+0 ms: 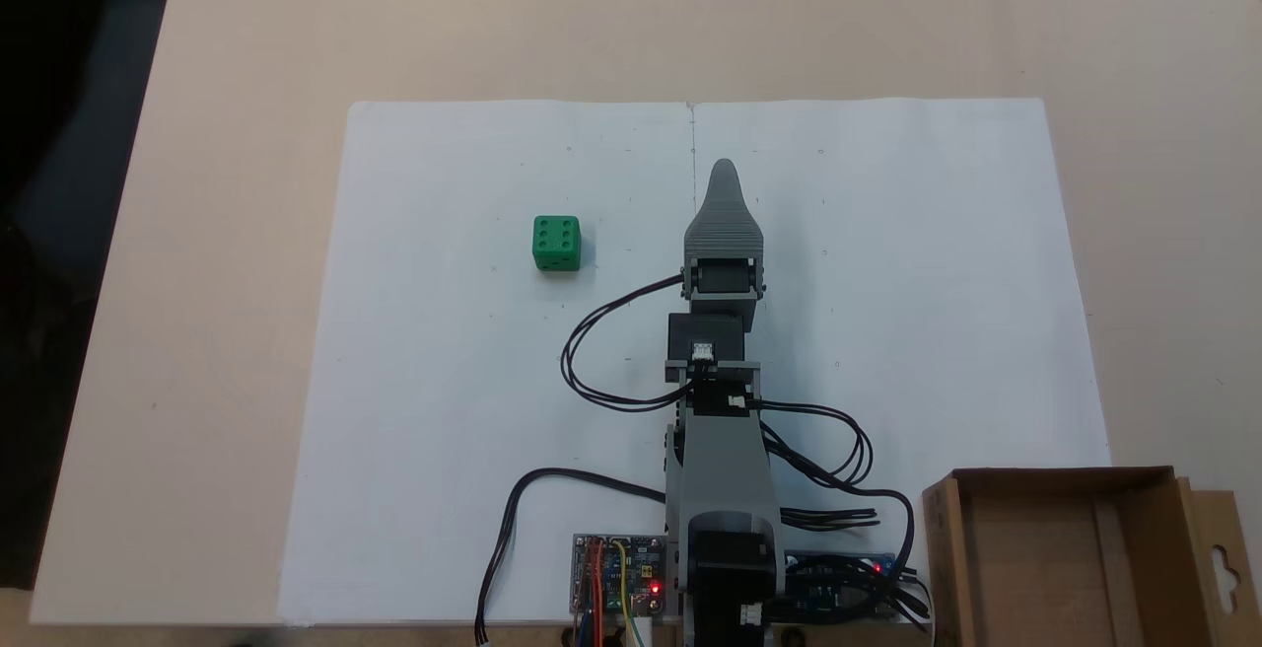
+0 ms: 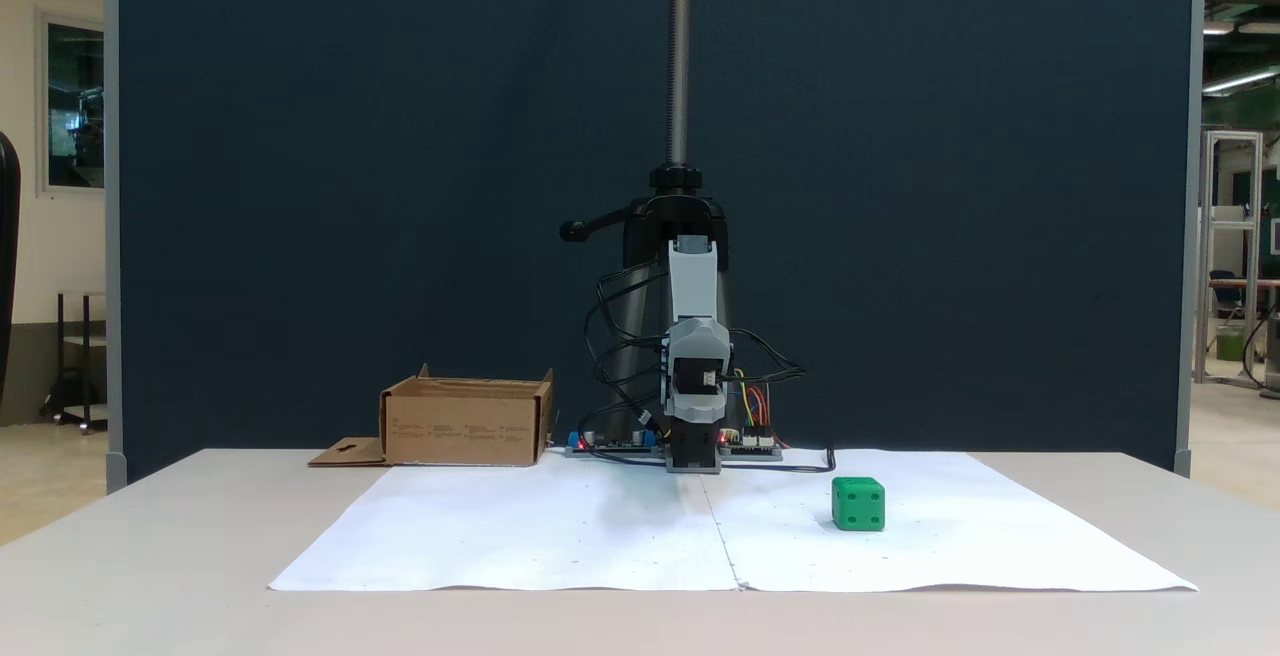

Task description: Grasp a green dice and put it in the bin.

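The green dice (image 1: 556, 243) rests on the white paper, six pips up, to the left of the arm in a fixed view; from the front the green dice (image 2: 858, 504) lies right of the arm. My gripper (image 1: 725, 174) points away from the base along the paper's middle seam, well apart from the dice. Only its upper grey jaw shows, so its state is hidden. Nothing is seen in it. The brown cardboard bin (image 1: 1025, 568) stands by the base at the lower right, flap with hang-hole outward, and looks empty. The bin (image 2: 465, 426) appears at the back left from the front.
Two white paper sheets (image 1: 473, 381) cover the table's middle. Circuit boards (image 1: 616, 573) and looping black cables (image 1: 592, 371) crowd the arm's base. A tripod pole (image 2: 680, 56) rises behind the arm before a dark blue partition.
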Action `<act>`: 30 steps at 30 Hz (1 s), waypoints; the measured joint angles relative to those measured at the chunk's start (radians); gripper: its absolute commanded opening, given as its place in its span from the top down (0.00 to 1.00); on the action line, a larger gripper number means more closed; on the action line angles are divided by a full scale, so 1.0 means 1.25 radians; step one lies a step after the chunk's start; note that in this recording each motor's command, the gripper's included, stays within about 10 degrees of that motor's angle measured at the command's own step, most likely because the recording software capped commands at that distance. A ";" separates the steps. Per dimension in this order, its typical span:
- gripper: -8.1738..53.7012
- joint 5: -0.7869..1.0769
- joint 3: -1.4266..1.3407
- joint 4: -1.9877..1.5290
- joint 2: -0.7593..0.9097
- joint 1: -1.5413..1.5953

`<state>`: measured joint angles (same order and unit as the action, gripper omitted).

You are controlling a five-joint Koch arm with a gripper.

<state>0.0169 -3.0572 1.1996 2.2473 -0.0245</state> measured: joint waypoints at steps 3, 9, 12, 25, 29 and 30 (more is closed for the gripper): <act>0.13 0.000 0.000 0.000 0.000 0.059; 0.13 0.000 0.000 0.000 0.000 0.069; 0.13 0.000 0.000 -0.001 0.000 0.069; 0.13 0.000 0.000 0.000 0.000 0.069; 0.14 0.000 0.000 -0.001 0.000 0.066; 0.13 0.000 0.000 -0.001 -0.001 0.066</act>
<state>0.0169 -3.0572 1.1980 2.2457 0.0583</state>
